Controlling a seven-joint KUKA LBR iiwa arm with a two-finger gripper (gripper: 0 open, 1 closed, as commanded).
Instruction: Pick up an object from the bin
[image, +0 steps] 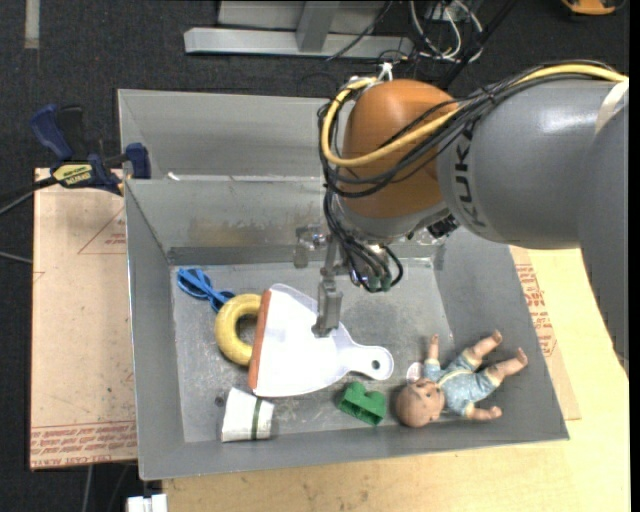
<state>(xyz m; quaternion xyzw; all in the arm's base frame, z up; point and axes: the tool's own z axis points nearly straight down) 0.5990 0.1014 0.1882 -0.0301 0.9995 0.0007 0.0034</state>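
Note:
My gripper hangs under the orange-covered wrist in the middle of the bin, one slim finger reaching down onto the upper right part of a white cutting board with an orange left edge and a handle hole at its right. A yellow ring lies partly under the board's left side. A blue scissor-like piece lies up-left of the ring.
A baby doll in pale blue clothes lies at the bin's lower right. A green block sits beside the doll's head, and a white cup with a green band lies near the front wall.

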